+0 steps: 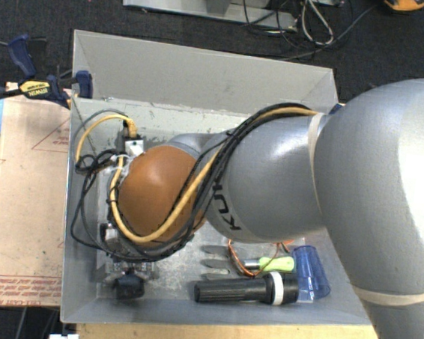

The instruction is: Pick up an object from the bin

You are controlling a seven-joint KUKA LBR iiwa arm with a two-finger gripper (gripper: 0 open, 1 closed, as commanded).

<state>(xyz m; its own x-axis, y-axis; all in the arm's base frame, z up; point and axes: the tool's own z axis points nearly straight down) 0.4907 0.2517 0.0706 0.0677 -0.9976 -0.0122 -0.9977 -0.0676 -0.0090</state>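
My gripper (122, 265) hangs below the arm's wrist, low over the front left corner of the bin. A small dark rounded thing (129, 287) lies right beneath it on the bin floor; whether the gripper touches it is hidden. To its right, along the front wall, lies a black cylinder with a white band (247, 291). Just behind that cylinder rests a loop of thin orange wires (225, 260).
A yellow-green stick (277, 264) and a translucent blue bottle-like thing (311, 273) lie at the front right. The big grey arm with its orange dome and looped cables covers the middle and right of the bin.
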